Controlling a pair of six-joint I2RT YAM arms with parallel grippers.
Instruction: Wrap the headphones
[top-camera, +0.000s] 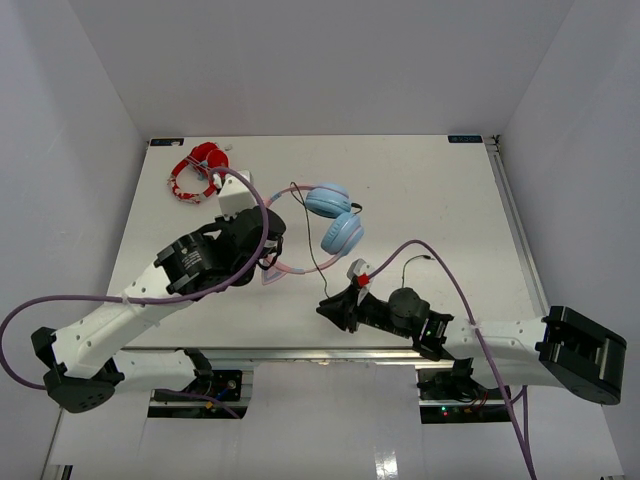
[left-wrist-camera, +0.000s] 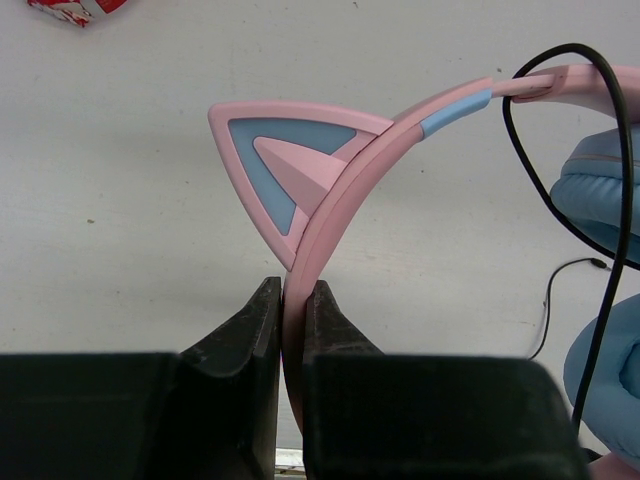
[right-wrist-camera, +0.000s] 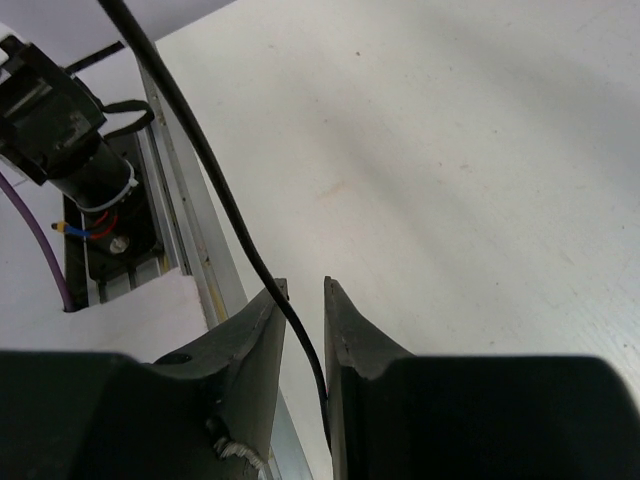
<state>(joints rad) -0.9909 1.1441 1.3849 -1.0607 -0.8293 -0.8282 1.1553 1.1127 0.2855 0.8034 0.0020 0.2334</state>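
Note:
The headphones (top-camera: 335, 220) hang above mid-table, their two light blue ear cups (left-wrist-camera: 600, 180) side by side and the pink cat-ear headband (left-wrist-camera: 340, 190) curving toward the left arm. My left gripper (left-wrist-camera: 292, 290) is shut on the headband just below one cat ear. The thin black cable (top-camera: 318, 262) trails from the cups down to my right gripper (top-camera: 325, 308) near the table's front edge. In the right wrist view the cable (right-wrist-camera: 215, 170) runs loosely through the gap between the jaws of the right gripper (right-wrist-camera: 305, 287), which stand slightly apart.
Red-and-white headphones (top-camera: 195, 172) lie at the far left corner. The table's metal front rail (right-wrist-camera: 180, 200) passes just beside the right gripper's fingers. White walls enclose the table on three sides.

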